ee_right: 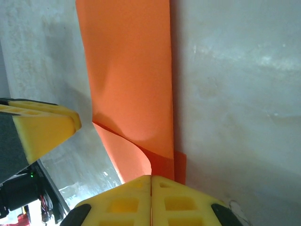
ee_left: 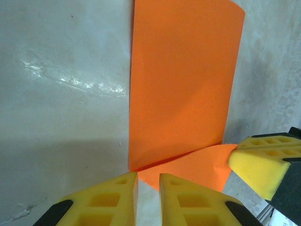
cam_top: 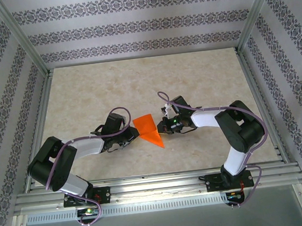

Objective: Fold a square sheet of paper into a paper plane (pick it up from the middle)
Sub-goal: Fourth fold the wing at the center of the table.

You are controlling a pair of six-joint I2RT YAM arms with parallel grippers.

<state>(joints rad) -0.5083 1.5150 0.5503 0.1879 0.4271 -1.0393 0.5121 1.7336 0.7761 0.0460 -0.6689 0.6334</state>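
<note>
The square sheet of paper (cam_top: 148,129) is bright orange and lies mid-table, folded into a wedge whose point faces the near edge. In the left wrist view the paper (ee_left: 183,80) has a diagonal flap across its near end. My left gripper (ee_left: 148,181) sits at that end with a narrow gap between its yellow fingers, and only bare table and the flap's tip show in the gap. From the left it reaches the paper (cam_top: 134,137). My right gripper (ee_right: 151,178) is shut, its pads meeting on the curled flap edge of the paper (ee_right: 131,80). It comes in from the right (cam_top: 162,127).
Each gripper's yellow finger shows in the other's wrist view, the right finger (ee_left: 256,165) and the left finger (ee_right: 44,127), so the two stand close together. Patterned walls and a metal frame (cam_top: 258,102) enclose the beige table (cam_top: 201,75).
</note>
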